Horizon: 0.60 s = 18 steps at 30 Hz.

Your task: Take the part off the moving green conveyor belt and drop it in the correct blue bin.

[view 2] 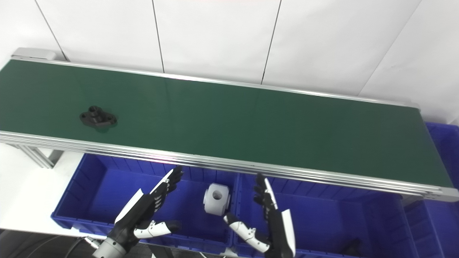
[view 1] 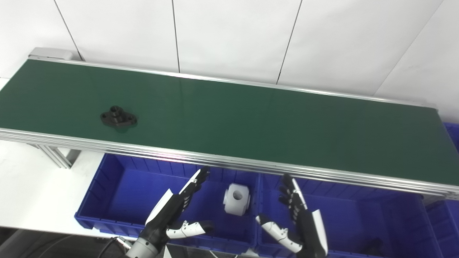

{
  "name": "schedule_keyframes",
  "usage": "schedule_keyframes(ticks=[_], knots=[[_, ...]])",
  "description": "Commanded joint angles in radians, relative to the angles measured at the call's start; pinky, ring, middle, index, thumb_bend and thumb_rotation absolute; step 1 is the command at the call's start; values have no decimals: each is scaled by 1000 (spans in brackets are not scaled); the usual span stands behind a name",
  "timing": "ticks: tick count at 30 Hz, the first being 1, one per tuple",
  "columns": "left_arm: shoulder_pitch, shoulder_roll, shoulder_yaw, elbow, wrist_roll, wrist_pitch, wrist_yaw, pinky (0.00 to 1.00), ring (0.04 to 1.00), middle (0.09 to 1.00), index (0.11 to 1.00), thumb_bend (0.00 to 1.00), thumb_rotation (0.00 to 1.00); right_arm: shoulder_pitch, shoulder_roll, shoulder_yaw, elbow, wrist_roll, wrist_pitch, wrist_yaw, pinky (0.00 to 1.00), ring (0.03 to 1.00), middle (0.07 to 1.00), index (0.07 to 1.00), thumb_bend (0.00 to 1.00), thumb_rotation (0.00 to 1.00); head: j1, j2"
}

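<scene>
A black flanged part (view 1: 118, 118) lies on the green conveyor belt (view 1: 251, 122) toward its left end, near the front rail. Below the belt, my left hand (view 1: 175, 211) hovers open over the left blue bin (view 1: 118, 190), fingers stretched toward the belt and holding nothing. My right hand (view 1: 299, 218) is open too, over the right blue bin (view 1: 358, 218), and holds nothing. A white block with a round hole (view 1: 236, 199) rests in the left bin by the wall between the two bins. Both hands are well to the right of the black part and below it.
The belt's aluminium front rail (view 1: 229, 163) runs between the hands and the belt surface. A further blue bin (view 1: 452, 136) shows at the far right edge. A dark object (view 1: 373, 247) lies in the right bin's near corner. White wall panels stand behind the belt.
</scene>
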Motion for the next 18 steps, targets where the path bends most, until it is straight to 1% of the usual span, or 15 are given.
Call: schedule_keyframes(ticks=[1,2,3,4,5,6,7,8,10,11,13,15,18], knots=[[-21,2,-1,-48,-7,9,-3,1000,1000,1000,1000,787,649,-2,0,-3,-51,14,18,10,866,937,959,980,767,477,3,21],[-24,3,-1,-52,-7,14,-5,1000,1000,1000,1000,787,649,-3,-2,-3,-59,17,25,13,872,937,960,981,760,474,3,34],[-26,4,-1,-55,-7,17,-6,1000,1000,1000,1000,786,650,-4,-4,-2,-63,18,30,14,873,935,960,980,757,475,3,34],[-32,2,0,-53,-6,14,-3,1000,1000,1000,1000,785,650,-9,-6,-2,-64,17,29,14,873,934,960,980,756,476,1,53],[-35,0,1,-52,-6,11,-1,1000,1000,1000,1000,787,646,-12,-8,-1,-65,15,28,14,876,930,958,978,747,471,1,53],[-40,-2,2,-55,-6,15,1,1000,1000,1000,1000,788,645,-17,-9,-2,-69,13,31,13,880,927,956,976,744,471,-1,91],[-43,-4,3,-60,-6,20,2,1000,1000,1000,1000,789,645,-21,-9,-2,-73,12,34,13,881,926,955,975,744,471,-2,100],[-53,0,2,-65,-11,29,-6,1000,1000,1000,1000,790,646,-24,-7,-5,-91,0,61,13,884,924,953,973,742,472,-2,134],[-73,4,2,-73,-18,44,-17,1000,1000,1000,1000,772,654,-31,-4,-10,-131,-14,118,16,888,933,952,970,759,528,3,162],[-79,3,2,-80,-17,57,-18,1000,1000,1000,1000,768,650,-36,-5,-12,-145,-18,133,16,889,936,953,968,763,555,10,178],[-83,-1,1,-99,-7,85,-16,1000,1000,1000,1000,770,646,-43,-10,-15,-157,-13,140,18,884,934,953,967,753,570,22,195],[-85,-3,-3,-116,3,106,-14,1000,1000,1000,1000,776,644,-48,-15,-19,-162,-7,141,20,881,923,950,960,730,567,31,192],[-82,-6,-10,-126,13,115,-11,1000,1000,1000,1000,775,641,-50,-21,-23,-160,-9,132,20,873,916,946,956,725,572,39,186]])
